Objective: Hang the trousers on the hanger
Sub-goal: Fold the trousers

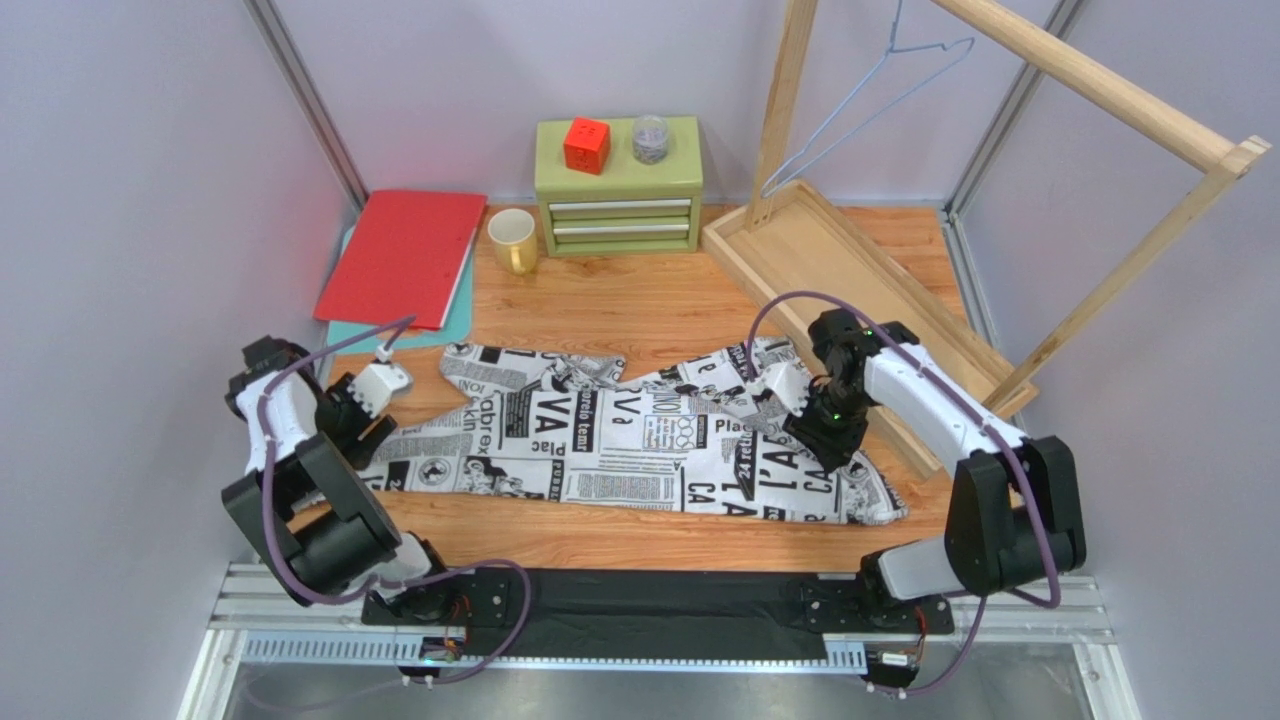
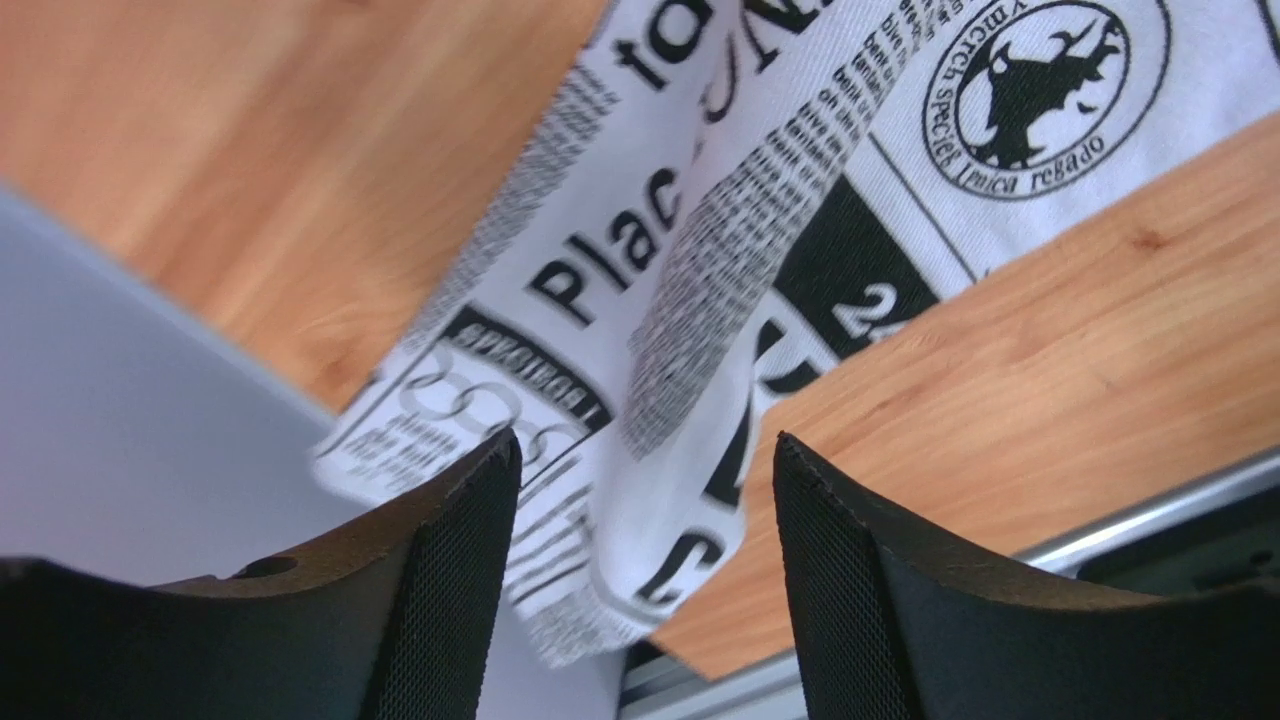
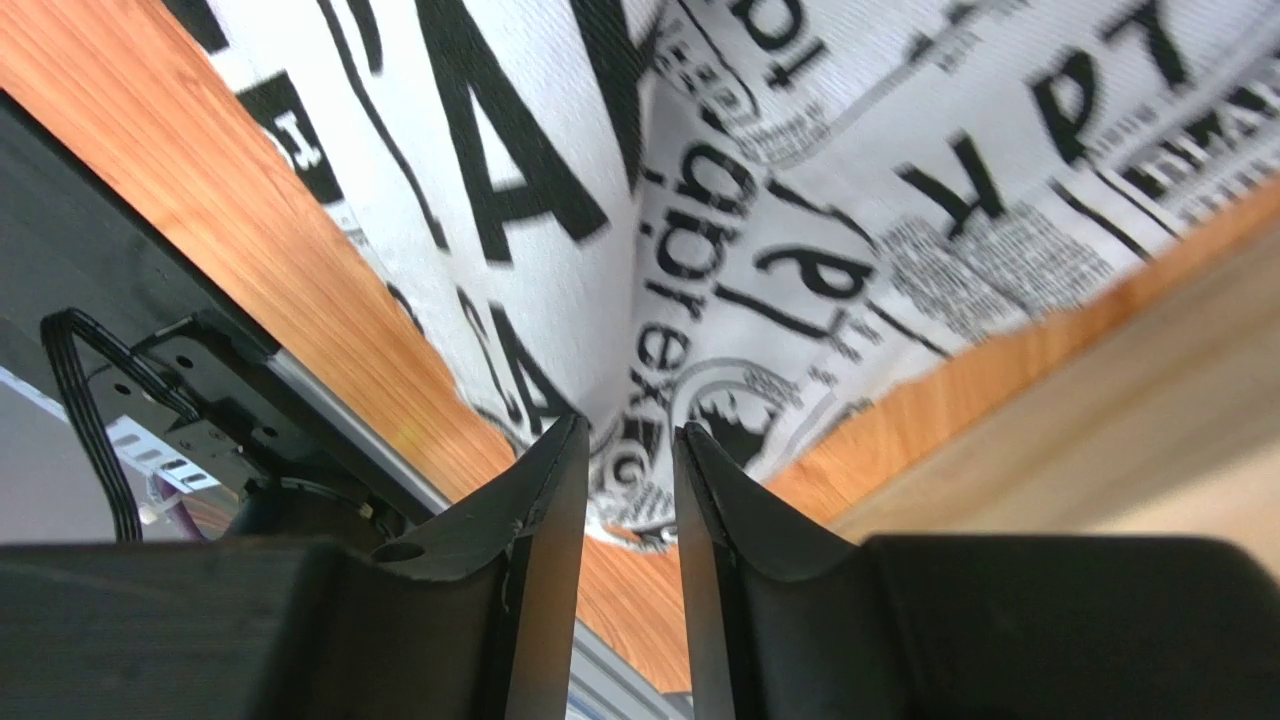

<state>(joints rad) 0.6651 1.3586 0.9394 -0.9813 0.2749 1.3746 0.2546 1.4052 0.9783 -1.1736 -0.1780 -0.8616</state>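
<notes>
Right claw (image 3: pixel 628 435): jaws nearly together, above the trousers (image 1: pixel 631 435), holding nothing. I see its arm reaching up-left from the lower right, wrist pitched down. Left claw (image 2: pixel 646 443): jaws apart at the cloth's left end, arm folded at lower left. The trousers lie flat mid-frame, long axis left to right. The hanger (image 1: pixel 887 90) hangs at upper right.

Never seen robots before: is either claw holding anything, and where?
The right claw holds nothing, above the trousers near their right end; left claw open, holding nothing.
</notes>
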